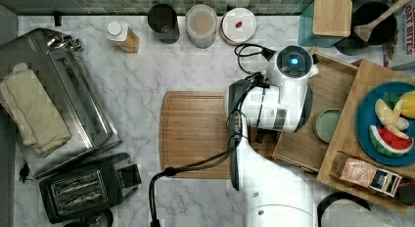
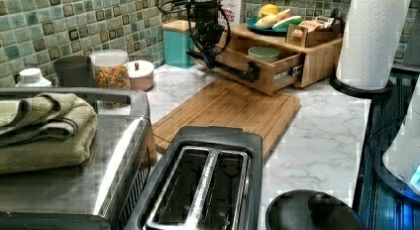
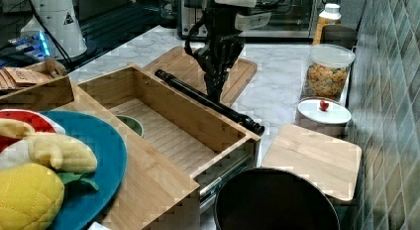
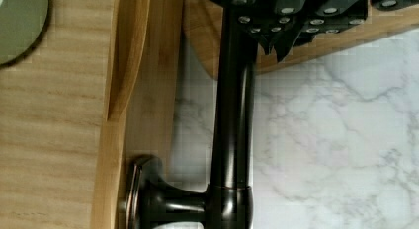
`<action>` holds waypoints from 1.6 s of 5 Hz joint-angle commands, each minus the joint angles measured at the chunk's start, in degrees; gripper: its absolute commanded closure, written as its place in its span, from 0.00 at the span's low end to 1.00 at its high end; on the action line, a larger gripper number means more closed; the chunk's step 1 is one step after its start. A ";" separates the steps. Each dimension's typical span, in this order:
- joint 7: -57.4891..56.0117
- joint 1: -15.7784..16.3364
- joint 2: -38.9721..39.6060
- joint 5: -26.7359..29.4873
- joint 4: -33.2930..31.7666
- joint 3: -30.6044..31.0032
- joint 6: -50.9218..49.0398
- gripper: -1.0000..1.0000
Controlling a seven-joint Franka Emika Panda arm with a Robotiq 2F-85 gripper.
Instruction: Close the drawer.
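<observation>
While the drawer (image 3: 168, 123) stands pulled out at the right view's centre, holding a green bowl (image 2: 263, 53), the end effector (image 3: 216, 88) sits at its dark bar handle (image 3: 208, 102); the fingers are nearly shut and do not grip it.

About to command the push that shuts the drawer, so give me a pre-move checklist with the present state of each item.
1. Drawer pulled out of its cabinet and needing closing: ok, it stands well open.
2. Pincer at the black bar handle: ok, it sits right at the bar on the drawer front.
3. Pincer grip on the bar: none, the fingers are nearly shut and not around it.
4. Contents low enough to pass under the top: ok, the green bowl sits below the rim.
5. Nothing hanging over the drawer's rim: ok, as far as the right view shows.
6. Cutting board in front does not block the inward push: ok.
</observation>
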 commanded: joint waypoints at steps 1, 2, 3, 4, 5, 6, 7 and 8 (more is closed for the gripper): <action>-12.56 -14.12 2.61 -2.59 1.93 -9.05 2.99 1.00; -15.15 -15.05 5.76 -6.81 7.09 -12.08 -0.46 1.00; -13.18 -14.99 5.97 -8.30 7.41 -14.57 0.22 1.00; -13.35 -14.53 6.02 -7.97 7.39 -15.08 0.27 1.00; -13.26 -14.80 5.99 -8.17 7.40 -14.78 0.23 1.00; -13.22 -14.90 5.99 -8.23 7.40 -14.68 0.22 1.00; -13.19 -14.88 5.97 -8.23 7.40 -14.69 0.23 1.00; -13.20 -14.88 5.98 -8.22 7.40 -14.70 0.23 1.00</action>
